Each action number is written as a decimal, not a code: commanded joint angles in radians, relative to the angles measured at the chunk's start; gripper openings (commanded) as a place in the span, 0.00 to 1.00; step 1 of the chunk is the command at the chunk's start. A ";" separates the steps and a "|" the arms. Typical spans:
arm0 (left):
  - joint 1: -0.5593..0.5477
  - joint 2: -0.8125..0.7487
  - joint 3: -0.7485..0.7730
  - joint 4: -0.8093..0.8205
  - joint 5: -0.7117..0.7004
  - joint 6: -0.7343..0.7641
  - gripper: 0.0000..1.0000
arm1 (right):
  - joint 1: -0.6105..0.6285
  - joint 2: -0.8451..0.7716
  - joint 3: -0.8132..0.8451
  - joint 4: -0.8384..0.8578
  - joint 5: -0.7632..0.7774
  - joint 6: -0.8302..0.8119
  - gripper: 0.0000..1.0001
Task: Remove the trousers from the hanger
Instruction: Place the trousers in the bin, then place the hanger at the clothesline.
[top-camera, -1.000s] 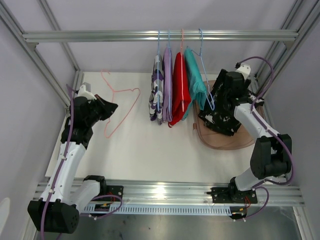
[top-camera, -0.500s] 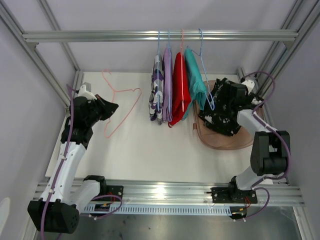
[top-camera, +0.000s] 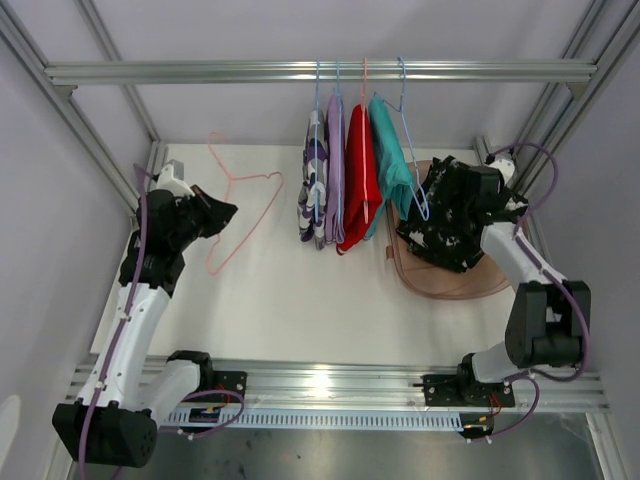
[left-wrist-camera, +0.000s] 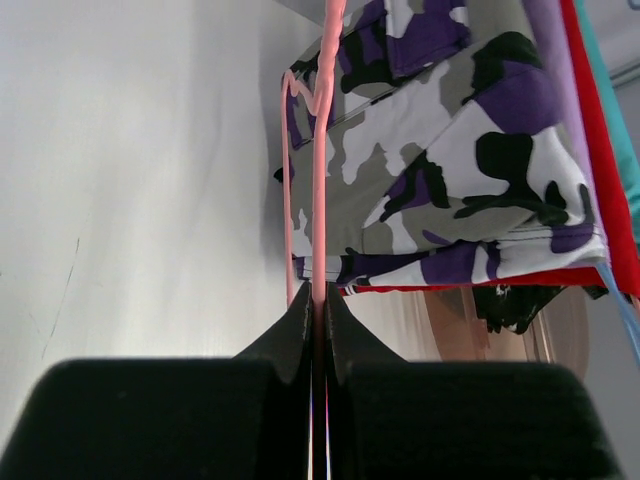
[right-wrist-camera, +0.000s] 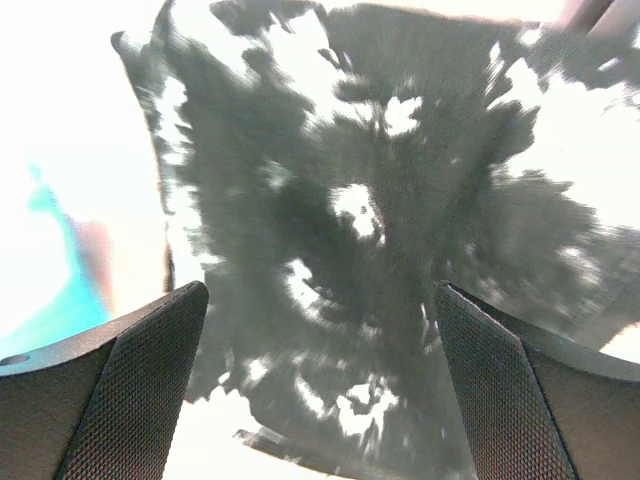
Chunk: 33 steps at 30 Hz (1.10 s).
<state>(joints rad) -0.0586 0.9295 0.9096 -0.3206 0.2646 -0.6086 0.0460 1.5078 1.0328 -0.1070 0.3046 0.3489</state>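
Four pairs hang from the rail (top-camera: 320, 72): purple-and-white trousers (top-camera: 315, 195), lilac trousers (top-camera: 336, 180), red trousers (top-camera: 360, 185) and teal trousers (top-camera: 392, 165). The black speckled trousers (top-camera: 445, 235) lie in a brown tray (top-camera: 450, 285) on the tabletop (top-camera: 280, 300). Only the left wrist view shows the left tool (left-wrist-camera: 318, 310) pinched together on the pink hanger (left-wrist-camera: 320, 180). The right wrist view shows the right tool (right-wrist-camera: 320, 300) spread apart over the blurred black cloth. Since a second ago the right wrist has turned aside and the hanger has shifted slightly.

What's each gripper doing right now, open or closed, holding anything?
Left gripper: shut on the pink hanger.
Right gripper: open, empty, over the black trousers.
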 joint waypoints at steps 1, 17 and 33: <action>-0.039 -0.035 0.084 -0.008 -0.054 0.088 0.00 | 0.012 -0.132 0.044 -0.068 -0.033 0.018 0.99; -0.277 -0.173 0.337 -0.238 -0.464 0.352 0.00 | 0.156 -0.270 -0.086 -0.079 -0.093 0.001 0.99; -0.277 0.038 0.635 -0.259 -0.493 0.391 0.01 | 0.181 -0.248 -0.109 -0.040 -0.117 -0.053 0.99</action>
<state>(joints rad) -0.3313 0.9398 1.4700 -0.5941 -0.2157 -0.2432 0.2211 1.2583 0.9188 -0.1879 0.1997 0.3187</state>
